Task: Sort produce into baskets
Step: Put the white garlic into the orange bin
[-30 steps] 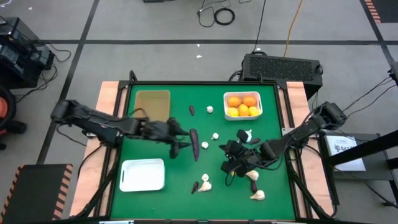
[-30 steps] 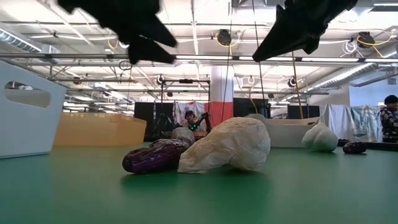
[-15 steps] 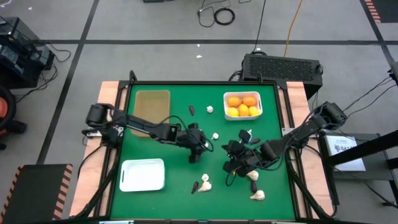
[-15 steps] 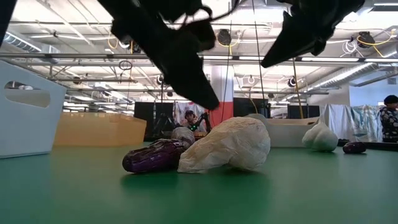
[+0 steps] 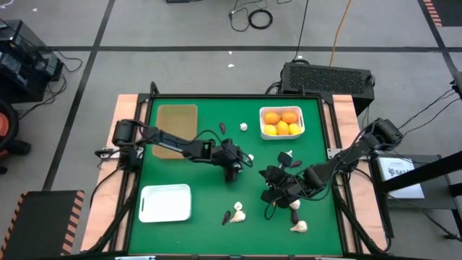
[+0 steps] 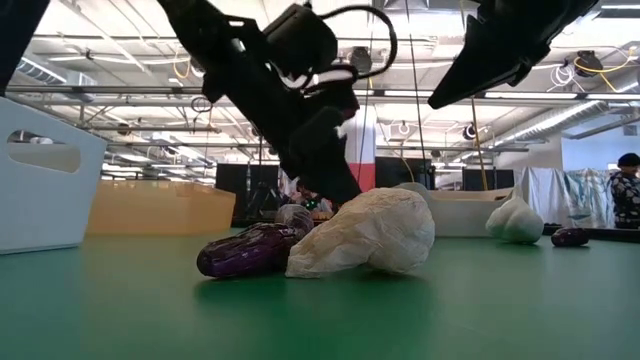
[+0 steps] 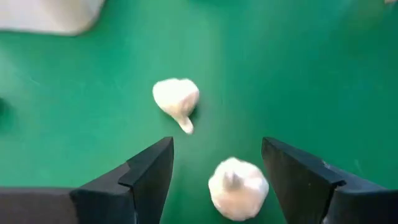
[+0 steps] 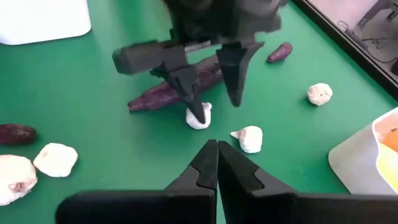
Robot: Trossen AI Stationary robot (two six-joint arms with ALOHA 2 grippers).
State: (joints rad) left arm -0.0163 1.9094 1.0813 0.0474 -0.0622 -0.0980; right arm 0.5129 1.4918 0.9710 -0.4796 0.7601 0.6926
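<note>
My left gripper [image 5: 235, 169] is open, low over the table's middle. Its two fingers stand on either side of a cream-white garlic bulb [image 7: 238, 186], which rests on the green table beside the long purple eggplant [image 8: 180, 87]. The right wrist view also shows this bulb [image 8: 199, 117] between the fingers of my left gripper [image 8: 214, 102]. A second bulb [image 7: 176, 98] lies just beyond. My right gripper [image 8: 216, 155] is shut and empty, above the table right of centre [image 5: 271, 186]. The far-right white tray [image 5: 283, 133] holds several orange and yellow citrus fruits [image 5: 281, 123].
A flat tan tray [image 5: 177, 119] lies at the far left and a white tray [image 5: 164, 202] at the near left. More garlic bulbs [image 5: 298, 226] and small eggplant pieces [image 5: 223, 128] lie scattered. In the low view a bulb [image 6: 365, 235] and an eggplant piece [image 6: 245, 250] lie close by.
My left gripper has gone from the left-centre of the table toward its middle and down, and now stands low with its open fingers around a garlic bulb beside the long eggplant.
</note>
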